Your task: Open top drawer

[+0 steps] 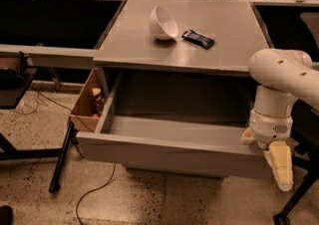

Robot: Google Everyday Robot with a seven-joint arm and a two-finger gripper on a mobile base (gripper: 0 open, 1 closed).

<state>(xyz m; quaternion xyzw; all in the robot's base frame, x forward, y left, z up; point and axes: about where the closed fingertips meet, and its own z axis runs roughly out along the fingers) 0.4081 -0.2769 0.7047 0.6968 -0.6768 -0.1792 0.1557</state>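
**Top drawer open, claw at its right end**

The grey metal cabinet's flat tabletop (224, 25) fills the middle of the scene. Under it the wide, shallow grey top drawer (169, 152) stands pulled far out toward the near side, showing a bare grey tray inside. The white robot arm (279, 77) hangs down at the right, its wrist close against the drawer's right end. The cream claw (279, 167) points down just past the front's right corner; it is wide open. An open brown cardboard box (87, 102) sits on the floor just left of the drawer's side wall. A black stand leg (62, 157) slants beside it. On the tabletop a white bowl (162, 22) lies tipped on its side. A dark flat snack wrapper (198, 39) lies just to its right.
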